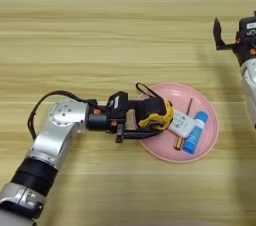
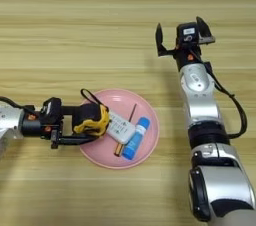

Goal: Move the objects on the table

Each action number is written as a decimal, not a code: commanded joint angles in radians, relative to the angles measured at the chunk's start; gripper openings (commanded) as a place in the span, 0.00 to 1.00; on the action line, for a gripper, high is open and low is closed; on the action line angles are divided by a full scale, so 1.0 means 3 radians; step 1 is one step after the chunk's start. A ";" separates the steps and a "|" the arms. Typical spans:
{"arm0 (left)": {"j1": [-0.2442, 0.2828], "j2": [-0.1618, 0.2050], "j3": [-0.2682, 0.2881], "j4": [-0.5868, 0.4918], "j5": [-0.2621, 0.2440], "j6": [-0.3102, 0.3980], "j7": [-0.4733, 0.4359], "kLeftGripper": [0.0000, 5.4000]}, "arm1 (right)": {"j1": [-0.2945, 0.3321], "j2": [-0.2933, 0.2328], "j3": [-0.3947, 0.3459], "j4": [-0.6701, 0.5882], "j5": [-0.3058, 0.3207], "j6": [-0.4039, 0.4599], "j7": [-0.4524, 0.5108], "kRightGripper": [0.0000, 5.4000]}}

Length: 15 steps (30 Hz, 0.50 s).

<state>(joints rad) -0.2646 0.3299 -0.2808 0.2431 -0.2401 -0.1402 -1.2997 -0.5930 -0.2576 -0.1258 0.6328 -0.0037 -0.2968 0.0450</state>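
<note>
- While the table (image 1: 100, 20) fills both views, everything small sits at its near-middle part; plank grain runs side to side.
- Left arm (image 1: 55, 140) reaches in from the near left, forearm lying low across the wood toward the plate.
- Right arm (image 2: 202, 105) stands at the right, raised over bare wood, well apart from the plate.
- Plate (image 1: 210, 137): round, pink, flat on the table, holds three of the four objects.
- Left gripper (image 1: 145, 120): fingers closed around the tape measure at the plate's left rim, one finger above it, one below.
- Right gripper (image 2: 182, 37): fingers spread wide, nothing between them.
- Tape measure (image 1: 157, 115): yellow-black, over the plate's left edge, black cord looping up behind it.
- Remote (image 1: 182, 124): white, lying in the plate, just beside the tape measure, tilted.
- Tube (image 1: 195, 132): blue, blue cap at the far end, right of the remote, touching it.
- Screwdriver (image 1: 185, 122): thin, amber handle at the near end, mostly hidden under the remote.
</note>
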 commanded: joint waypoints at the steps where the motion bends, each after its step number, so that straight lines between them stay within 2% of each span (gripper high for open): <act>1: -0.0130 0.0055 -0.0077 0.0066 0.0104 -0.0156 -0.0053 0.47 | -0.0124 0.0006 -0.0011 0.0051 -0.0001 -0.0043 -0.0047 1.00; 5: -0.0159 0.0045 -0.0132 0.0142 0.0163 -0.0229 -0.0056 0.47 | -0.0107 0.0048 0.0003 0.0054 0.0014 -0.0087 -0.0053 1.00; 7: -0.0161 0.0041 -0.0142 0.0152 0.0174 -0.0247 -0.0046 0.54 | -0.0087 0.0060 -0.0002 0.0054 0.0032 -0.0104 -0.0043 1.00; 15: -0.0138 -0.0015 -0.0104 0.0153 0.0103 -0.0265 0.0046 0.69 | -0.0058 0.0080 -0.0008 0.0070 0.0047 -0.0122 -0.0011 1.00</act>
<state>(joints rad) -0.2935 0.3275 -0.3192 0.2899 -0.2026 -0.2094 -1.2938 -0.6111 -0.2350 -0.1254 0.6443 0.0024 -0.3334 0.0325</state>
